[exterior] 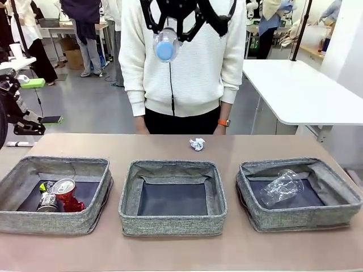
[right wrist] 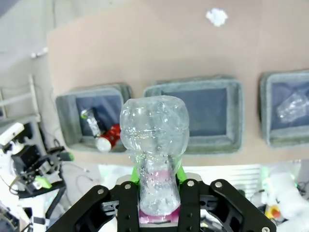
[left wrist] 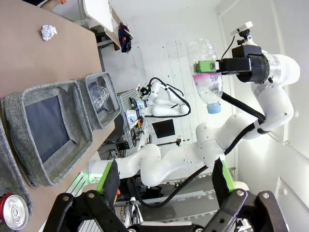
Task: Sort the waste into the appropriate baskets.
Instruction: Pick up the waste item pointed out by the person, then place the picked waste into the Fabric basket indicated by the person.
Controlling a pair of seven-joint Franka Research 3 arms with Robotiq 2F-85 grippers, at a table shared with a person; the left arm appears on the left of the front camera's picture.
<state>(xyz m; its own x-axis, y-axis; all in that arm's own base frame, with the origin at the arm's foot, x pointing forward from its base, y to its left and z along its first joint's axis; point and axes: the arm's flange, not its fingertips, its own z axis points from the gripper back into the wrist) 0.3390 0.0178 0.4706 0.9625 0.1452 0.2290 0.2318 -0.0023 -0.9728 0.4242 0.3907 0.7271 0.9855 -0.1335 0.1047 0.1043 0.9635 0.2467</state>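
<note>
Both jaws of the right end effector (right wrist: 155,180) were clenched on the clear bottle (right wrist: 153,130) at its pink label, high above the three baskets (exterior: 172,221). The left end effector (left wrist: 166,193) stood spread wide, holding nothing. The left wrist view gave the bottle side-on. The front view met its blue cap (exterior: 166,51) end-on and showed the paper ball (exterior: 197,144) on the surface (exterior: 113,144).

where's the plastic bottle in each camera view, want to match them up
Front view: the bottle is top centre, blue cap facing the camera, in front of the person.
Left wrist view: the bottle is upper right, cap pointing down, clamped in the right gripper.
Right wrist view: the bottle is bottom centre, rising out of that gripper.
Shared landmark: the crumpled paper ball on the table beyond the middle basket.
</note>
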